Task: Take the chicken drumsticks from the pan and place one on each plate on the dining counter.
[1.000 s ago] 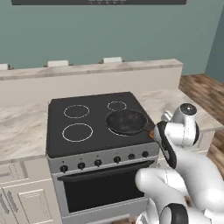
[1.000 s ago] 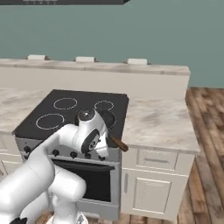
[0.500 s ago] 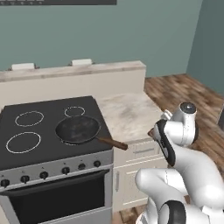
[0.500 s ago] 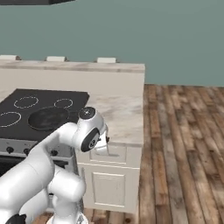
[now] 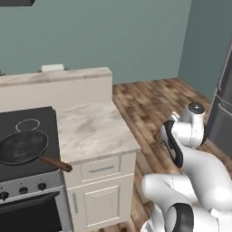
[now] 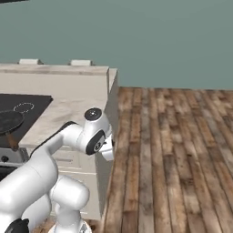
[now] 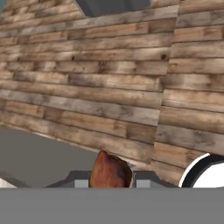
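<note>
Gripper (image 7: 109,183) is clenched on a brown chicken drumstick (image 7: 109,171) and holds it over the wooden floor (image 7: 131,87). Black pan (image 5: 22,146) sits on the stove (image 5: 27,170), well apart from it.

Pan (image 5: 22,146) on stove (image 5: 27,136), handle toward front right. Counter (image 5: 93,129) right of stove; raised dining counter (image 5: 54,77) behind both. Drumstick (image 7: 110,171) between gripper (image 7: 109,181) fingers, above floor (image 7: 131,87).
</note>
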